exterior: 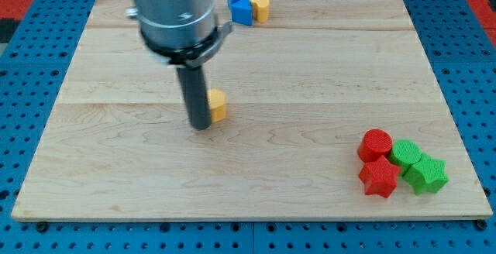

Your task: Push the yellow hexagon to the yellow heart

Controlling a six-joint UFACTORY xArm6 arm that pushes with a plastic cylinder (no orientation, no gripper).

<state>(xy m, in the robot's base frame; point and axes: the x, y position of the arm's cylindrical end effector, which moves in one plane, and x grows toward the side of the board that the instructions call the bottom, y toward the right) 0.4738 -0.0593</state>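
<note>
No jaws are fitted to this arm, so nothing is held or gripped; the arm ends in a dark rod, and my tip [201,126] is seen resting on the wooden tabletop [310,68], a little to the view's left of its centre. A small yellow block [218,105] is found touching the rod on the view's right of my tip, partly hidden behind it; its shape cannot be made out with certainty. A second yellow block [260,8] is seen well apart from my tip, toward the view's top, just beside a blue block [240,5] at the tabletop's far edge. Far from my tip, toward the view's bottom right, four blocks are clustered: a red cylinder [376,143], a red star [379,177], a green block [404,153] and a green star [427,173].
</note>
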